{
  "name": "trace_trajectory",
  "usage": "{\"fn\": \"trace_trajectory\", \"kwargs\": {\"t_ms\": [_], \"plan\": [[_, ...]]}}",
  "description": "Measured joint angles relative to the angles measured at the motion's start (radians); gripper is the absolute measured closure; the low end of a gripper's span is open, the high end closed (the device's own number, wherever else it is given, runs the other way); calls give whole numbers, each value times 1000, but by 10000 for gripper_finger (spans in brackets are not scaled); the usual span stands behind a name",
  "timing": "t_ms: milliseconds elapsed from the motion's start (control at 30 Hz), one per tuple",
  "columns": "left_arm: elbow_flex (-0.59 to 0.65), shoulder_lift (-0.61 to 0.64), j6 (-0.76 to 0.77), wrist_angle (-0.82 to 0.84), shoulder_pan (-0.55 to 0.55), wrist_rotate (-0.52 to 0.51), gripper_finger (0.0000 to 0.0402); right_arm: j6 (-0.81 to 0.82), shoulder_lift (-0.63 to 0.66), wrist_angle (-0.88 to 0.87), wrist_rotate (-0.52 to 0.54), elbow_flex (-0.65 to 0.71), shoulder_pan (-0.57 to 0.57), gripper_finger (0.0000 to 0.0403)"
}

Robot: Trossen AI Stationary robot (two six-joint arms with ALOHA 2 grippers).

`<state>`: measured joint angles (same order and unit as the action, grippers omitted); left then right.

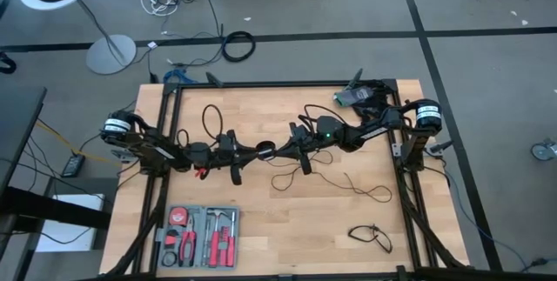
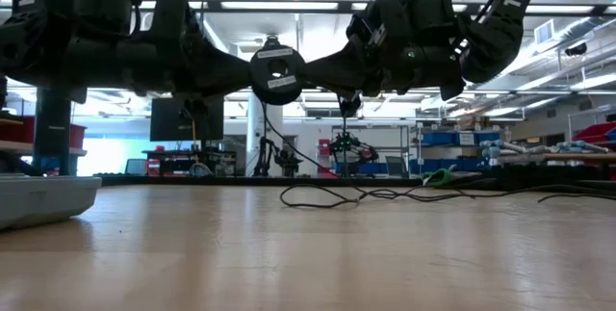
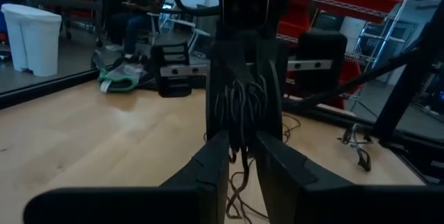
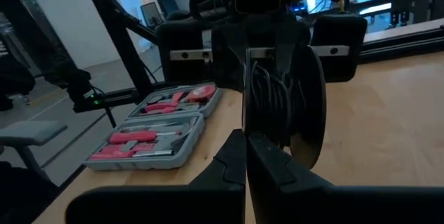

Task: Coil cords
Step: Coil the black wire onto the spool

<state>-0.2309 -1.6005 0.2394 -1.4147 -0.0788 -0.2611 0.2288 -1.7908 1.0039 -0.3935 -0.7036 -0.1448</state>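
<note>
The long black cord is wound on a round black spool (image 1: 265, 150) with a pale centre (image 2: 278, 70), held up between my two grippers above the middle of the table. Several strands of the cord (image 3: 239, 109) are wound around the spool's core. My left gripper (image 3: 241, 156) is part open at the spool. My right gripper (image 4: 247, 156) is shut at the spool from the opposite side. The rest of the long cord (image 1: 348, 185) trails slack on the table toward the right (image 2: 327, 195). A short cord (image 1: 370, 236) lies loose near the front right. My left gripper holds its two fingers part open at the spool, coming level from the table's left. The spool is lifted clear of the table. My right gripper comes level from the table's right with its fingers shut at the strands (image 4: 263, 123). Whether a strand lies between them is hidden by the fingers. Beneath it a length of cord (image 2: 344, 123) hangs down to the table.
A grey tool tray (image 1: 198, 236) with red-handled tools sits at the front left. A green-and-dark glove (image 1: 352, 97) lies at the far right corner. The black frame rails (image 1: 278, 83) run along the table's edges. Bare wood lies at the near middle.
</note>
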Motion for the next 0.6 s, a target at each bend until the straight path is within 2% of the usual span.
{"fn": "trace_trajectory", "kwargs": {"t_ms": [167, 333, 467, 600], "plan": [[-21, 0, 1, 54, 0, -1, 339, 3, 0, 1, -8, 2, 0, 403], [-40, 0, 2, 113, 0, 1, 391, 6, 0, 1, -10, 2, 0, 403], [-40, 0, 0, 102, 0, 1, 398, 31, 0, 8, -10, 2, 0, 398], [-36, 0, 0, 84, 0, -21, 400, 90, 0, 10, -4, -1, -15, 376]]}}
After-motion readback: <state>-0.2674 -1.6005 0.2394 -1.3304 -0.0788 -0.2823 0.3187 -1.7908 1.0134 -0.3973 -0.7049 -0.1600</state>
